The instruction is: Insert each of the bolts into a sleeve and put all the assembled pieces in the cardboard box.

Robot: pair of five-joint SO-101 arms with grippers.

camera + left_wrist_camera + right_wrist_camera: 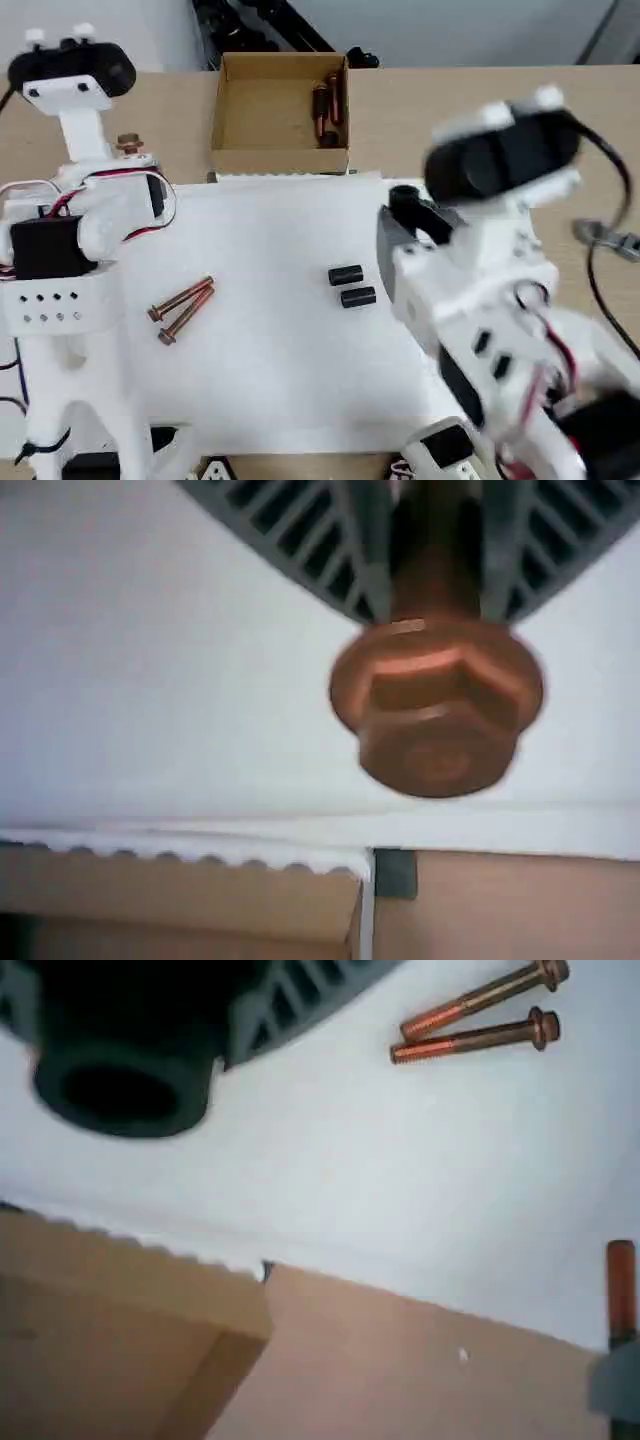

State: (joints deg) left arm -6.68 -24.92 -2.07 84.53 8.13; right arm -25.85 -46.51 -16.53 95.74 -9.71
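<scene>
My left gripper is shut on a copper bolt, whose hex head faces the camera. In the high view that bolt's head shows at the left arm, left of the cardboard box. My right gripper is shut on a black sleeve, its open bore visible; from above it is the dark piece at the mat's right side. Two loose bolts lie side by side on the white mat. Two loose sleeves lie mid-mat. Assembled pieces rest in the box.
The box stands at the mat's far edge, and its corner is close under the right gripper. The left arm's bolt tip shows in the right wrist view. Bare mat lies between the loose bolts and the sleeves.
</scene>
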